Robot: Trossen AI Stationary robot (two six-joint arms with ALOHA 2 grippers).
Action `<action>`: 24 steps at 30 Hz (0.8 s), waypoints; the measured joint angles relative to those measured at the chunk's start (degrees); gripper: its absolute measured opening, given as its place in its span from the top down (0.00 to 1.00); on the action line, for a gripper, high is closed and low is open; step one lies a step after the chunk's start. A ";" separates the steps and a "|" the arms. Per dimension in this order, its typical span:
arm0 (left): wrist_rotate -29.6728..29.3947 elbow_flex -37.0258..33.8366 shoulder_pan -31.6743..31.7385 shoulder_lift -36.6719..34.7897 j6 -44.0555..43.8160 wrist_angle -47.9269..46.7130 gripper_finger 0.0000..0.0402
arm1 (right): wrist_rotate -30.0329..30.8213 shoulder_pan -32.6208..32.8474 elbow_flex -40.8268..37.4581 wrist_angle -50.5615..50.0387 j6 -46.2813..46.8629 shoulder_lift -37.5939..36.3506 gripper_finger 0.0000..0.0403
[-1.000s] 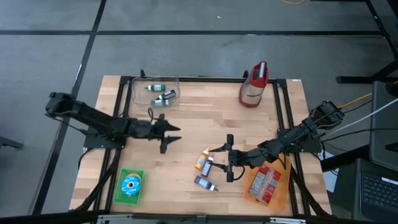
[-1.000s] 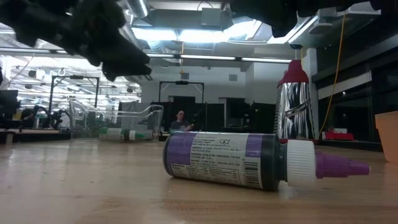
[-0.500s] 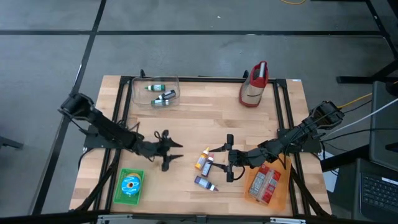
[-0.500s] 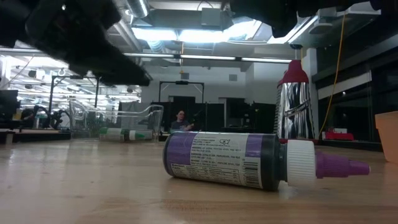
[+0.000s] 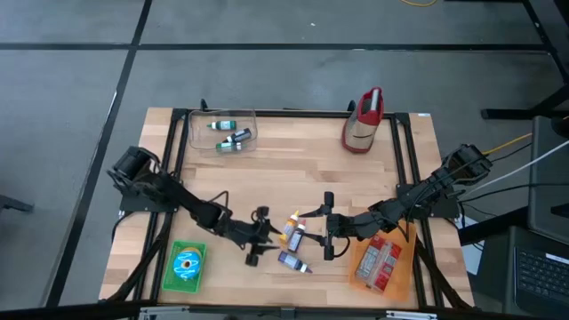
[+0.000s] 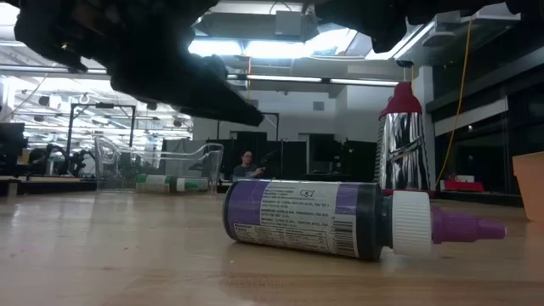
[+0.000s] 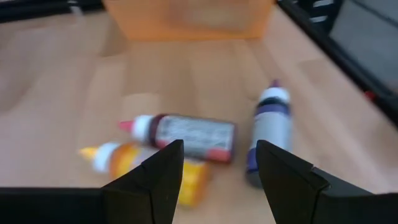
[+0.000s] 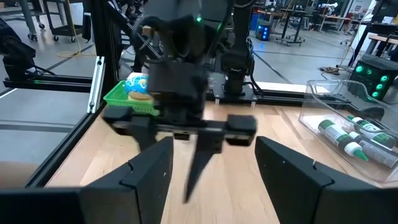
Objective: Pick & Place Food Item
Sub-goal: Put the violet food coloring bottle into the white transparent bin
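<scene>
High view: left tool [image 5: 259, 238] spread (holding nothing) near orange bottle [image 5: 290, 230].

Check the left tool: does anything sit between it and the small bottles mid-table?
Nothing visible does. The left tool is open just beside the three small bottles, with only bare table between. The right tool waits, open, on their other side.

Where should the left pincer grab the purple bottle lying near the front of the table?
Grip the purple bottle across its round body, midway between base and white cap. It lies flat on its side, apart from the red and orange bottles, so its long sides are free. The open left pincer is just beside it; likely best to come down from above, fingers straddling the body.
</scene>
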 joint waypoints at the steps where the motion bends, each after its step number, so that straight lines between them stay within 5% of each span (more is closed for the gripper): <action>1: 0.83 0.69 -0.16 0.58 -0.42 0.05 0.51 | -0.01 -0.02 0.00 -0.01 0.11 0.00 0.43; 24: 2.13 2.45 -2.18 6.10 -2.94 2.72 0.51 | -0.02 -0.02 0.00 -0.14 1.17 0.00 0.43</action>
